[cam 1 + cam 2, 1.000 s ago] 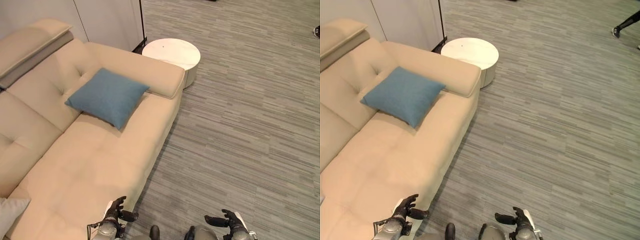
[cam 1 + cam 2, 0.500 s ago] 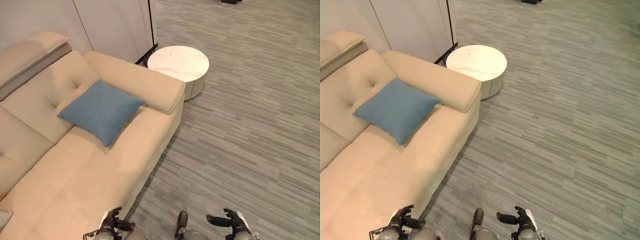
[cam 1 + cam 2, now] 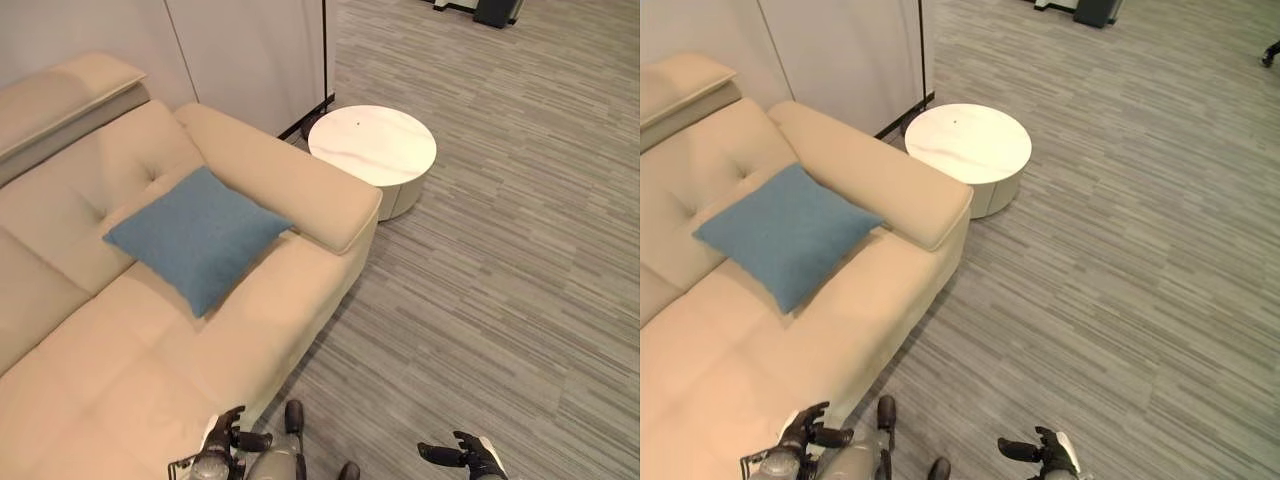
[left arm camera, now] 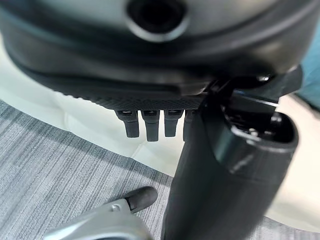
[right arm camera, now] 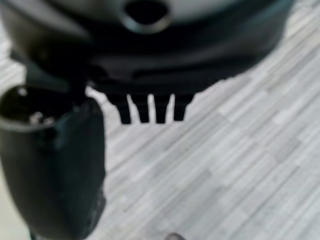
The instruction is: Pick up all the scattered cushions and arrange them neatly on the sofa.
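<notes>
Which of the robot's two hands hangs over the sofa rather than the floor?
The left hand, low beside the beige sofa edge; the right hand hangs over grey floor.

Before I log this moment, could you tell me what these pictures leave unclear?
- Sofa: cut off by the eye views' left and bottom edges, so any cushions there are unseen.
- Dark object on the floor: cropped by the top edge.
- Left hand, right hand: empty, open.
</notes>
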